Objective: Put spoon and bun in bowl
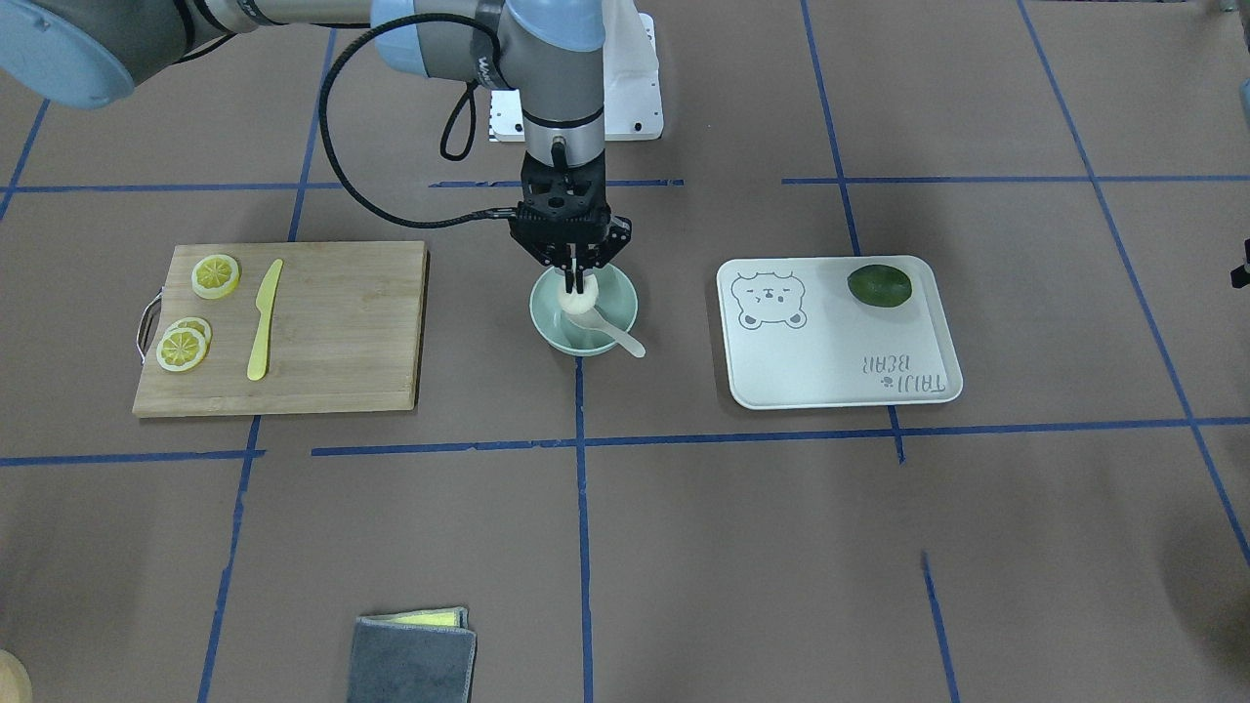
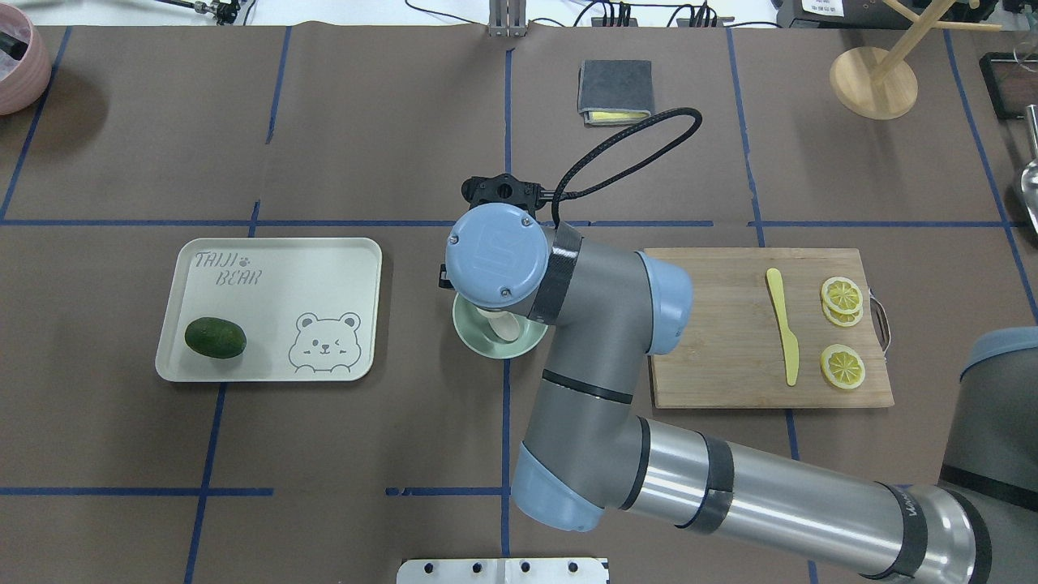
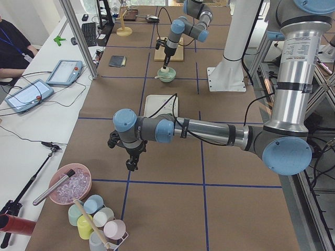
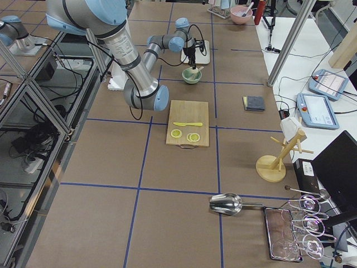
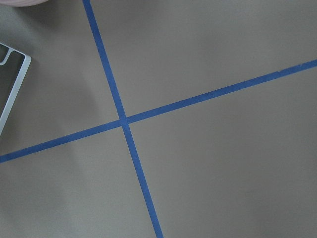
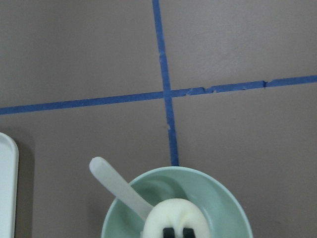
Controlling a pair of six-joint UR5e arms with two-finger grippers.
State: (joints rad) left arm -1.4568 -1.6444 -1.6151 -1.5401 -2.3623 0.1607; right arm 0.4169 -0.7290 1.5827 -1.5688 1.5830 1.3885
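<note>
Right pincer [image 1: 574, 278] grips round bun [image 1: 578, 299] in bowl [image 1: 615, 293] (spoon [image 1: 620, 339] inside).

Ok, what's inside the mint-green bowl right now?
The spoon lies in the bowl, its handle out over the rim. The bun is in it too, gripped by the right claw. The bun hides the spoon's scoop.

Front-facing and overhead cameras look steeply down from opposite sides of the table [image 1: 742, 547], sharing the bowl [image 1: 562, 332]; side cameras sight lengthwise; wrist cameras look down, close.
</note>
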